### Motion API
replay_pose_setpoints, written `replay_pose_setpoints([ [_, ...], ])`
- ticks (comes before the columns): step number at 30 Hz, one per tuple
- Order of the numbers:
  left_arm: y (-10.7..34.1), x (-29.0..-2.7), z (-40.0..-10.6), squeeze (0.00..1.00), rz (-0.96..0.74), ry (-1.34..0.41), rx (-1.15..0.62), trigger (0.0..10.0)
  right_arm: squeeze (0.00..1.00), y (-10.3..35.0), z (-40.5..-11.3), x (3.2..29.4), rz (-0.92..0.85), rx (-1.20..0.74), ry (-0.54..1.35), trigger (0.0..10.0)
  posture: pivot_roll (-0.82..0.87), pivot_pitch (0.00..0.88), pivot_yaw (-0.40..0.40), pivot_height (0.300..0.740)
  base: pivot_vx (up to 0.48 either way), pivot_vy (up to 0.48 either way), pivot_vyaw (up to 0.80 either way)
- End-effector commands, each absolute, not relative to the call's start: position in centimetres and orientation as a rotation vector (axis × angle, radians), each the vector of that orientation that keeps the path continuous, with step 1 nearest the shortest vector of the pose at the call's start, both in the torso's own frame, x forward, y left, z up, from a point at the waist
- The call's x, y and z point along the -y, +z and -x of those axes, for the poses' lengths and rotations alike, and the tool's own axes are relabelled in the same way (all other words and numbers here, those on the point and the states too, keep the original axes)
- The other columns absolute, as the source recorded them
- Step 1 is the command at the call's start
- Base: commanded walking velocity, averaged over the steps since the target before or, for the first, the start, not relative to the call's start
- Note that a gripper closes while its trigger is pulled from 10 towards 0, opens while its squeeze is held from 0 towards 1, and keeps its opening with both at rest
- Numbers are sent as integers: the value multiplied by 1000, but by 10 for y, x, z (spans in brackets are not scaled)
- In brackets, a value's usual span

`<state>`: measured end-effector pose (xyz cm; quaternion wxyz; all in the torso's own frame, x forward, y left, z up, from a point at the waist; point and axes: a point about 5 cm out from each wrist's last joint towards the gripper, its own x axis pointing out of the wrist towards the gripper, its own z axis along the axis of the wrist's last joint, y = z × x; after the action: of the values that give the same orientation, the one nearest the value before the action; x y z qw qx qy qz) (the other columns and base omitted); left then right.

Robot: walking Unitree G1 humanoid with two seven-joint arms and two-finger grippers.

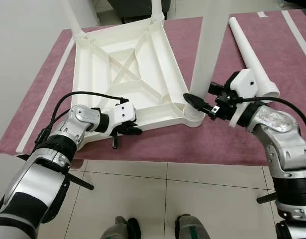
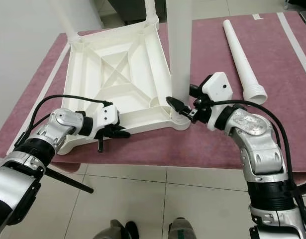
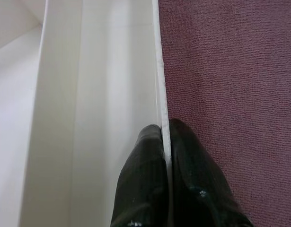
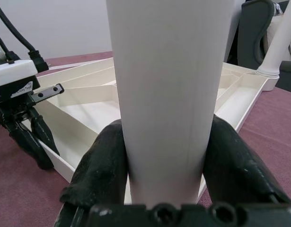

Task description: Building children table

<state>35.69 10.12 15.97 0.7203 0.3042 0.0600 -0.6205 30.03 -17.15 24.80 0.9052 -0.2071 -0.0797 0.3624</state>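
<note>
Clamping the upright leg between its two black fingers, the right gripper steadies it in the near right corner socket of the upturned tabletop on the maroon mat. The left gripper pinches the tabletop's near edge wall. Next, probably: seat this leg, then fetch the loose leg lying near the mat's right edge.

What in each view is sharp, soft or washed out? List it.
Left eye view: even light, sharp, faint glare on the floor tiles. Left wrist view: the tabletop rim nearly washed out, the left gripper soft. Right wrist view: the leg bright, the right gripper slightly blurred.
</note>
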Motion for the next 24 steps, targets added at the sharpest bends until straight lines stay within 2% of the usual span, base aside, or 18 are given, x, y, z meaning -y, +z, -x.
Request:
replay_pose_setpoints([
  [1,150,-89,-347,0,-608,-1443,-95,0,0,204,-308,168,365,-50,715,10000,-153,181,161,740,0,0,0],
  [4,148,-87,-344,0,-603,-1451,-91,0,0,201,-303,163,349,-34,767,10000,-159,181,166,740,0,0,0],
  [11,147,-85,-342,0,-592,-1467,-87,0,0,213,-305,161,353,23,753,10000,-158,179,165,740,0,0,0],
  [14,149,-88,-340,0,-613,-1500,-77,0,0,224,-293,154,362,72,912,10000,-161,177,164,740,0,0,0],
  [15,149,-88,-340,0,-613,-1500,-77,0,0,224,-293,154,362,72,912,10000,-161,177,164,740,0,0,0],
  [21,161,-105,-338,0,-802,-1539,-52,0,0,226,-287,153,427,38,1004,10000,-157,174,157,740,0,0,0],
  [24,165,-110,-336,0,-829,-1554,-45,0,0,226,-286,153,438,23,1027,10000,-157,174,157,740,0,0,0],
])
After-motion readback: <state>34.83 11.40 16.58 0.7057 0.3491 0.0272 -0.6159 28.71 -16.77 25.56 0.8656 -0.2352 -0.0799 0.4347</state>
